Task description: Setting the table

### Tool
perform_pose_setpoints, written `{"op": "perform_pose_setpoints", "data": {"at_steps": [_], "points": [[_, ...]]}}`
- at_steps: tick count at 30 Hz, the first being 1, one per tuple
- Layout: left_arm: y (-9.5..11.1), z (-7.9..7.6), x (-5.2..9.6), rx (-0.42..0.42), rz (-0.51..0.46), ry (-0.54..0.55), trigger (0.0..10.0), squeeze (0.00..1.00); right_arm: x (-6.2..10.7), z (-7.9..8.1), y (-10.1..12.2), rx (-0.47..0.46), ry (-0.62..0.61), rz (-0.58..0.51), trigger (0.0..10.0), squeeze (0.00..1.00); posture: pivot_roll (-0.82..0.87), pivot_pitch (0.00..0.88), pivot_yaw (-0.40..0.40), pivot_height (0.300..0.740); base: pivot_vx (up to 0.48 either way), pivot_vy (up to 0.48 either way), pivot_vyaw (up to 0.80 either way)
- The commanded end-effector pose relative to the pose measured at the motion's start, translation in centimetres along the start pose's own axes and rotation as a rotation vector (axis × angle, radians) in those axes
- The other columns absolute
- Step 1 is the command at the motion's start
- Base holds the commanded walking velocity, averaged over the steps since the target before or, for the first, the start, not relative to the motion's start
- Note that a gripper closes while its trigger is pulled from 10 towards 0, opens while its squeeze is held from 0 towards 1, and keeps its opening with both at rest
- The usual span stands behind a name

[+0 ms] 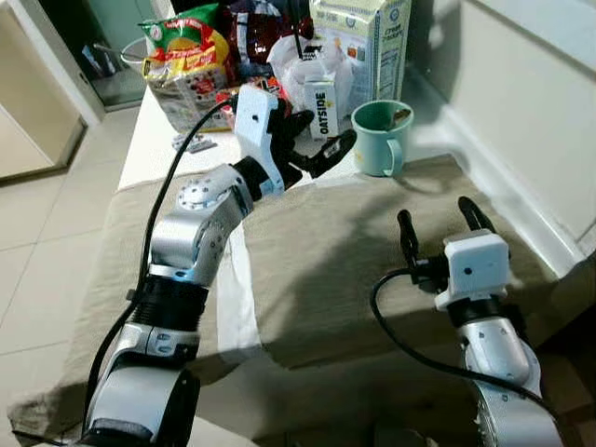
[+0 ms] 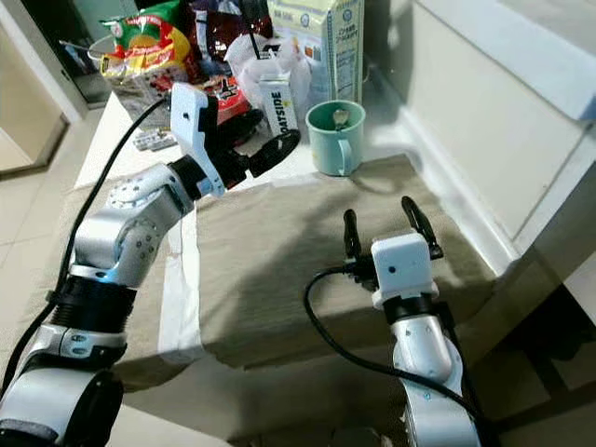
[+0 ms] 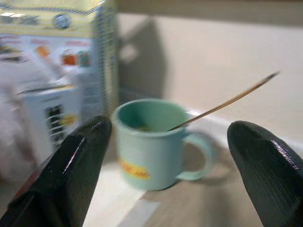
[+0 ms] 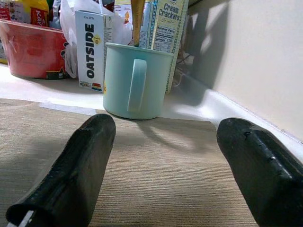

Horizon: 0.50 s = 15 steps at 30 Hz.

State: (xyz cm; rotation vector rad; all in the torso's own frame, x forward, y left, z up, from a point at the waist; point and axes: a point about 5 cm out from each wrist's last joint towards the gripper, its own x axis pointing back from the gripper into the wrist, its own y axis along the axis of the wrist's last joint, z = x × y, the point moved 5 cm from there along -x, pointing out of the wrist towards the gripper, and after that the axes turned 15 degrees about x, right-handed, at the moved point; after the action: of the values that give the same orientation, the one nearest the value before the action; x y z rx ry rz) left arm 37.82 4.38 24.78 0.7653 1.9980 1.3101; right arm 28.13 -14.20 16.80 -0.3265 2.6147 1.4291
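A mint-green mug with a thin utensil standing in it sits at the far edge of the brown placemat, its handle facing me. My left gripper hangs open just left of the mug, its fingers pointing at it without touching. My right gripper is open and empty, low over the placemat, well short of the mug.
Behind the mug stand an Oatside carton, a cream cracker box, a white bag and snack packets. A red tub sits left of the carton. A white wall ledge runs along the right.
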Motion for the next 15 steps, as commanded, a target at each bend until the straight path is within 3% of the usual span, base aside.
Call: {"op": "perform_pose_setpoints", "data": {"at_steps": [1,6,15], "points": [[0.3,-1.2,0.0,0.000,0.011,-0.050,10.0,0.00,-0.2,0.7,-0.5,-0.009,0.026,0.016,10.0,0.00,-0.26,0.069,0.179,0.740,0.000,0.000,0.00],[0.1,-2.5,0.0,0.006,0.025,-0.100,10.0,0.00,-0.4,0.6,-0.6,-0.006,0.021,0.013,10.0,0.00,-0.26,0.060,0.178,0.740,0.000,0.000,0.00],[-0.2,-3.1,-1.2,0.005,0.036,-0.126,10.0,0.00,-0.3,0.4,-0.5,0.001,0.017,0.007,10.0,0.00,-0.28,0.064,0.187,0.740,0.000,0.000,0.00]]}}
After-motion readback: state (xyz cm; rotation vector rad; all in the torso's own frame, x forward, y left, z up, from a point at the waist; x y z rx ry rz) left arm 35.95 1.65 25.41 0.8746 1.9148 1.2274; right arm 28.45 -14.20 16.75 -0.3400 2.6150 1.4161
